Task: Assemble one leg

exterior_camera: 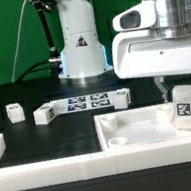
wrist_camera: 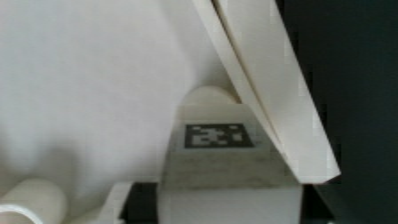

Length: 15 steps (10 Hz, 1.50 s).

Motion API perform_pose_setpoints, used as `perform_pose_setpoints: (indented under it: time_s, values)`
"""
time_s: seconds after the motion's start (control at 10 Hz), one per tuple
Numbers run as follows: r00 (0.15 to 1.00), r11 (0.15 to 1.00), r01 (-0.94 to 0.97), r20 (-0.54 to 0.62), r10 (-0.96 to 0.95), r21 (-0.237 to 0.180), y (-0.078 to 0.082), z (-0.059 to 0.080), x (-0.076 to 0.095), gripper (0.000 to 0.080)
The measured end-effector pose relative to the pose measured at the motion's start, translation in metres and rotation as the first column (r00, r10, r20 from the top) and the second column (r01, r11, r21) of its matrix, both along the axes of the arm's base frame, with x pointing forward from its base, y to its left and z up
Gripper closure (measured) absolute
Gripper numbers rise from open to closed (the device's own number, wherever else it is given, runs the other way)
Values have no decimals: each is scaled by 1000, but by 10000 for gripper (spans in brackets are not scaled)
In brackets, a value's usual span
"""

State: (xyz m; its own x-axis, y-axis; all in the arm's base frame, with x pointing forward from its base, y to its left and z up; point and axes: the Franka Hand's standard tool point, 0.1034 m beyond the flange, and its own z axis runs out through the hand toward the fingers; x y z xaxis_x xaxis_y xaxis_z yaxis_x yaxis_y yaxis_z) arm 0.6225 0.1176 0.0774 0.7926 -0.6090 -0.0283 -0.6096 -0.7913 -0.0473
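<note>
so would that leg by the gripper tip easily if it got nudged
Probably stiff: the leg looks like a solid plastic block. It stands taller than wide, so a nudge near the top could tip it. Its flat faces suggest it shouldn't roll.

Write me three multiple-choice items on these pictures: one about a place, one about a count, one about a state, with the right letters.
1. Where is the leg under the gripper? A at the exterior view's far left; B at the white panel, exterior view's right; C on the floor.
2. How many small white blocks lie on the black table beside the marker board? A three; B one; C six.
3. How does that leg stand? A flat on its side; B tilted far over; C upright.
Answers: 1 B, the panel's rim runs below it. 2 A, two on the exterior view's left of the board, one on its right. 3 C, taller than wide, tag facing the camera.
</note>
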Motion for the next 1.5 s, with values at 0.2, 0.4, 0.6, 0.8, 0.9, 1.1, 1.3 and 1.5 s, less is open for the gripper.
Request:
perform_pose_setpoints:
  time_s: [0.2, 0.4, 0.6, 0.8, 0.9, 1.1, 1.3, 1.5]
  values:
    - [986, 986, 164, -10, -164, 11, -1, -1, 0, 509]
    - [927, 927, 374, -32, -373, 27, -3, -1, 1, 509]
    - [810, 810, 586, -35, -585, 28, 1, -1, 2, 509]
    - [737, 737, 675, -51, -674, 28, 1, -1, 2, 509]
    - [747, 747, 665, -49, -663, 29, 2, -1, 2, 508]
    - [786, 785, 618, -45, -617, 32, 3, -1, 2, 318]
    - [897, 896, 443, -28, -442, 34, 6, -1, 1, 188]
    - [965, 964, 262, -7, -262, 38, 8, -1, 1, 161]
